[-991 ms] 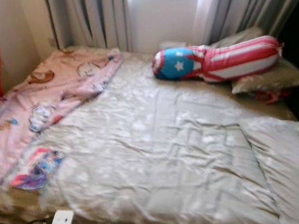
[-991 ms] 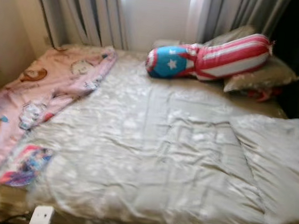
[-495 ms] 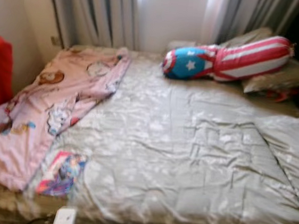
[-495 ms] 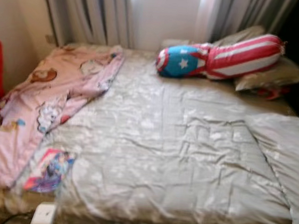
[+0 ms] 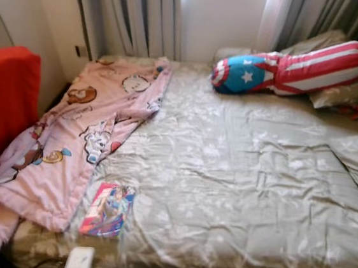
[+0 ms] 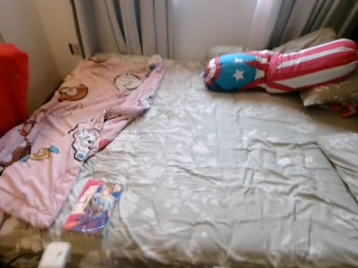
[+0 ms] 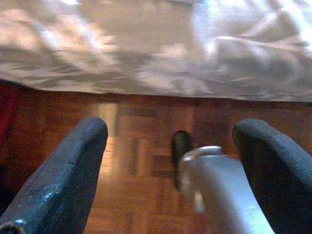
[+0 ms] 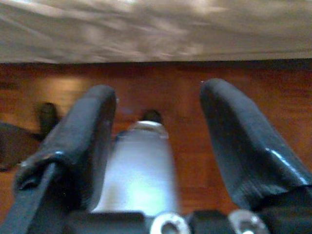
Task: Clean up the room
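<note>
- A bed [image 5: 244,179] under a grey-green floral cover is seen ahead, curtains behind it.
- A pink cartoon blanket [image 5: 69,142] is draped over its left side, beside a red chair [image 5: 3,103].
- A star-and-stripes bolster [image 5: 295,66] is laid on pillows at the head.
- A colourful book [image 5: 108,211] is seen near the foot edge — just right of the blanket.
- The left pincer [image 7: 168,170] and right pincer [image 8: 158,141] are held wide open, empty, above wooden floor [image 7: 141,141].
</note>
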`<state>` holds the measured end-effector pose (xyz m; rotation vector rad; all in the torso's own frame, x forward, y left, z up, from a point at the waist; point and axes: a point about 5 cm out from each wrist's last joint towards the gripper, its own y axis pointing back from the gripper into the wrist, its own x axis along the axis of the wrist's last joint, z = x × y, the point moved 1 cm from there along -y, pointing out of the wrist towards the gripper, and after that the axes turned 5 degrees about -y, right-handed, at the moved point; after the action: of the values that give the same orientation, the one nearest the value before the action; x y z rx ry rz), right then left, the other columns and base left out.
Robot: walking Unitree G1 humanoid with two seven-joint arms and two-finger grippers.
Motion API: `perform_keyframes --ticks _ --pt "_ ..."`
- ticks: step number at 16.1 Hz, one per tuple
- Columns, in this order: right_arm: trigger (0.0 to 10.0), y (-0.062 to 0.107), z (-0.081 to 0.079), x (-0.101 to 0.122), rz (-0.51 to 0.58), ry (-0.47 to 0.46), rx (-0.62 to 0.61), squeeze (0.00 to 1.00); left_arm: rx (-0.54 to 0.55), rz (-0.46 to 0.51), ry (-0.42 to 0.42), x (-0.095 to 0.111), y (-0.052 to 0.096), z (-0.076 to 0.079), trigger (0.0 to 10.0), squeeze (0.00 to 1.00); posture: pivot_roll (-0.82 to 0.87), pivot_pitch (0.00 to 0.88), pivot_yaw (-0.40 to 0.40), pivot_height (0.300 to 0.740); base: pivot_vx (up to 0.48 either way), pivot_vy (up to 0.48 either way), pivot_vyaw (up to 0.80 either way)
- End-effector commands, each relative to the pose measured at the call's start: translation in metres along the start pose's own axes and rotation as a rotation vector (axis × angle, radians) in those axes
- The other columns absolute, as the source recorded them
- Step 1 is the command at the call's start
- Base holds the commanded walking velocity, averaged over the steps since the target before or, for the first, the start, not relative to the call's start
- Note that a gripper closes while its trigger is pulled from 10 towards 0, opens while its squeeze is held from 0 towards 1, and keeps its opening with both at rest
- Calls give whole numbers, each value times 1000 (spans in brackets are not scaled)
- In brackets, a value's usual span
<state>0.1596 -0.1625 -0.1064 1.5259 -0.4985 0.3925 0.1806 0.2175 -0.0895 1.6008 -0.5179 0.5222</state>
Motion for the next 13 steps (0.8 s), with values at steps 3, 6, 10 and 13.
perform_keyframes --ticks 3,6,10,13 --pt "10000 2 12 -4 -5 4 -28 0 -16 4 -9 2 -1 5 10000 0 -67 0 37 740 0 379 0" --pt "10000 2 13 -3 -3 5 -31 0 -18 2 -13 2 -1 5 10000 0 -71 0 41 740 0 380 0" --pt "10000 2 13 -4 -4 9 -31 0 -18 2 -12 1 -1 6 10000 0 -70 0 38 740 0 379 0" --pt "10000 2 13 -4 -5 7 -33 0 -16 2 -9 1 -1 5 10000 0 -69 0 36 740 0 379 0"
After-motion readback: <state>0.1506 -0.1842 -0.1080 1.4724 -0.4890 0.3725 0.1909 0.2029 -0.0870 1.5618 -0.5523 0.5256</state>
